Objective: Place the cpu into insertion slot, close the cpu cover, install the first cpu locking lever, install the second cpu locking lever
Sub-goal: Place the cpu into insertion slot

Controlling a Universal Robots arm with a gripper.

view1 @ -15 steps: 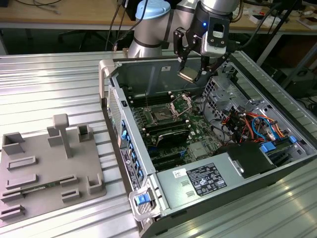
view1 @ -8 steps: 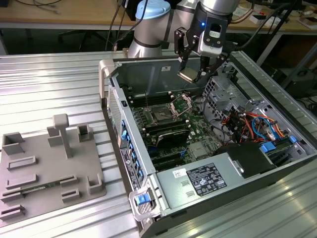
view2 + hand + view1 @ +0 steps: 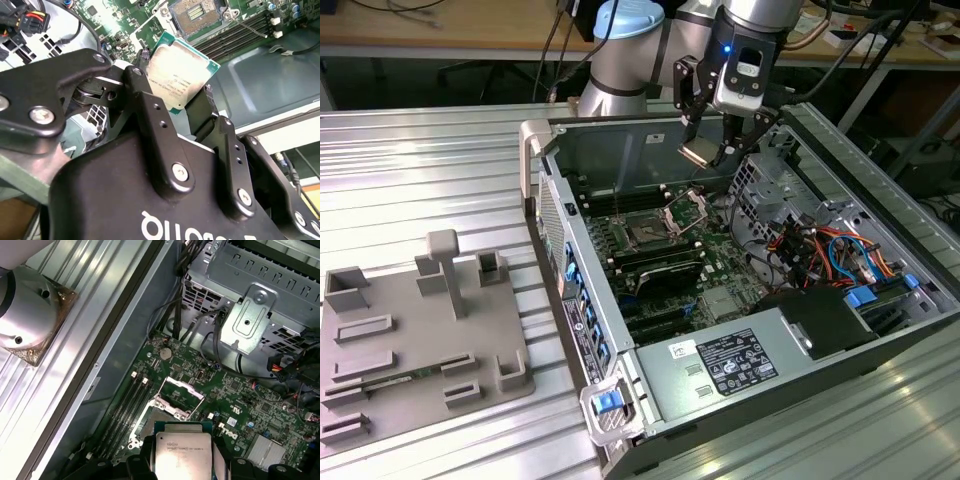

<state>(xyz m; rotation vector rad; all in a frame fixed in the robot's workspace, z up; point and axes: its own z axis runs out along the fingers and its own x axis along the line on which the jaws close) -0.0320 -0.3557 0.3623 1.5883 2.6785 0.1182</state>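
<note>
The claw is clenched on the cpu, one black finger pressing each of two opposite edges. The chip hangs in the air over the open computer case, touching nothing but the fingers. In the second wrist view the claw shows the chip's tan underside, tilted. In the first wrist view the claw shows the cpu's silvery-grey top with its print (too fine to matter here).

Below it, and well apart from it, lies the insertion slot, a dark square socket on the green motherboard. It is uncovered and has no chip in it. In the first wrist view the slot sits partly behind the held chip, and the second wrist view shows its contact field beyond the chip's far edge.

The cpu cover stands swung up at the slot's side towards the exterior view's right. The first wrist view shows the cover as a thin metal frame with a square cut-out.

Black memory slots run beside the socket. A metal drive cage with coloured cables stands at the exterior view's right. A labelled power supply fills the near end of the case.

The case rests on a ribbed metal surface. On that surface, at the exterior view's left, lies a grey fixture tray.
</note>
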